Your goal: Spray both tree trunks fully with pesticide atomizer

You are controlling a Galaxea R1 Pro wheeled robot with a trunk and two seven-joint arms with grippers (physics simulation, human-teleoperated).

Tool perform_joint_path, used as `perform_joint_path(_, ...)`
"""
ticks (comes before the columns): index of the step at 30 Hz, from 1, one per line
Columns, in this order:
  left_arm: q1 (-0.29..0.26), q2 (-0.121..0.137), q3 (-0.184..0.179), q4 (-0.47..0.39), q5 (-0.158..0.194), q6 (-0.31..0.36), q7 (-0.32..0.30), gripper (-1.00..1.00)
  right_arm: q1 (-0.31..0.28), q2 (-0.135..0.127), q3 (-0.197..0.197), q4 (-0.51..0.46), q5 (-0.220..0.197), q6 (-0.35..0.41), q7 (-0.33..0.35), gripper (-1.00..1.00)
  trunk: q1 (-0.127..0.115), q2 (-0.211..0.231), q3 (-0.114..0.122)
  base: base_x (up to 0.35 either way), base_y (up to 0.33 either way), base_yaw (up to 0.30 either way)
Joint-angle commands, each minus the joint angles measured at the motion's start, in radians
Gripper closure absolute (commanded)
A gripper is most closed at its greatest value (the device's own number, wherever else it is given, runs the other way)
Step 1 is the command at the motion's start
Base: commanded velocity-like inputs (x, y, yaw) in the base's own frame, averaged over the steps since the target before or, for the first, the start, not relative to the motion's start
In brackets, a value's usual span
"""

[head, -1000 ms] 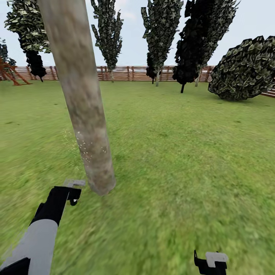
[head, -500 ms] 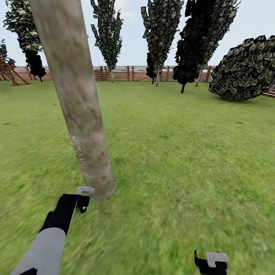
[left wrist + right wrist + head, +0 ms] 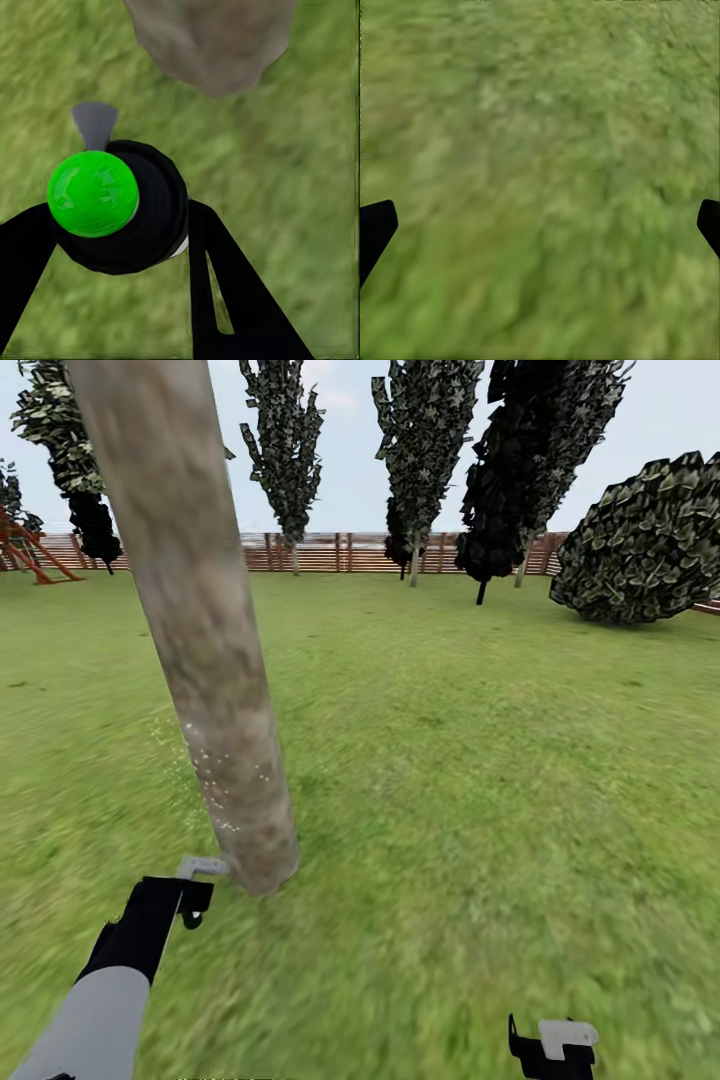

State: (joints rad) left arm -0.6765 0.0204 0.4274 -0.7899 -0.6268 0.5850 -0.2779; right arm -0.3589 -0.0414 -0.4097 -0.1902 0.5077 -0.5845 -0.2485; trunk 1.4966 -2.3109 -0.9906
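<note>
A thick pale tree trunk (image 3: 215, 660) leans up from the lawn just ahead at left, its base (image 3: 214, 37) close to my left gripper. Whitish pesticide specks (image 3: 228, 785) dot its lower part and drift over the grass beside it. My left gripper (image 3: 193, 895) (image 3: 120, 217) is shut on the pesticide atomizer (image 3: 112, 206), a black bottle with a green cap (image 3: 93, 193) and a grey nozzle (image 3: 203, 867) pointing at the foot of the trunk. Low at the right, my right gripper (image 3: 548, 1050) (image 3: 540, 225) hangs open over bare grass.
Green lawn (image 3: 480, 760) stretches ahead to a brown slatted fence (image 3: 320, 552). Dark cypress-like trees (image 3: 425, 450) stand along the fence and a round bush (image 3: 640, 540) sits at the far right. A red-brown wooden frame (image 3: 25, 550) stands at the far left.
My left arm swung right toward the trunk's base, then back left and lower, still holding the atomizer. The specks on the trunk have spread a little. The right gripper has not moved.
</note>
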Motion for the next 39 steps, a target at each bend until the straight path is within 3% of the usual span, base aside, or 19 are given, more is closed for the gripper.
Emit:
perform_joint_path(1, 0.002, -0.011, 0.000, -0.001, -0.002, -0.002, 0.000, 1.00, 0.000, 0.000, 0.000, 0.000, 0.000, 0.000, 0.000, -1.00, 0.000, 0.000, 0.000, 0.000, -0.207, 0.210)
perform_joint_path(4, 0.004, -0.040, 0.000, -0.001, -0.002, -0.061, 0.012, 1.00, 0.000, 0.000, 0.000, 0.000, 0.000, 0.000, 0.000, -1.00, 0.000, 0.000, 0.000, 0.000, -0.247, 0.254)
perform_joint_path(5, 0.004, -0.059, -0.001, 0.000, -0.001, -0.099, 0.042, 1.00, 0.000, 0.000, 0.000, 0.000, 0.000, 0.000, 0.000, -1.00, 0.000, 0.000, 0.000, 0.000, -0.264, 0.272)
perform_joint_path(9, 0.004, -0.087, 0.001, -0.001, -0.002, -0.125, 0.084, 1.00, 0.000, 0.000, 0.000, 0.000, 0.000, 0.000, 0.000, -1.00, 0.000, 0.000, 0.000, 0.000, -0.268, 0.276)
perform_joint_path(13, 0.003, -0.087, 0.002, -0.006, -0.002, -0.132, 0.093, 1.00, 0.000, 0.000, 0.000, 0.000, 0.000, 0.000, 0.000, -1.00, 0.000, 0.000, 0.000, 0.000, -0.269, 0.227)
perform_joint_path(18, 0.004, -0.094, 0.003, -0.002, -0.001, -0.195, 0.108, 1.00, 0.000, 0.000, 0.000, 0.000, 0.001, 0.000, 0.000, -1.00, 0.000, 0.000, 0.000, 0.037, -0.269, 0.025)
perform_joint_path(32, 0.005, -0.095, 0.004, 0.000, -0.002, -0.198, 0.123, 1.00, 0.000, 0.000, 0.000, 0.000, 0.000, 0.000, 0.000, -1.00, 0.000, 0.000, 0.000, -0.005, -0.270, 0.005)
perform_joint_path(39, 0.005, -0.092, 0.005, -0.002, -0.005, -0.198, 0.125, 1.00, 0.000, 0.000, 0.000, 0.000, 0.000, 0.000, 0.000, -1.00, 0.000, 0.000, 0.000, -0.031, -0.270, 0.244)
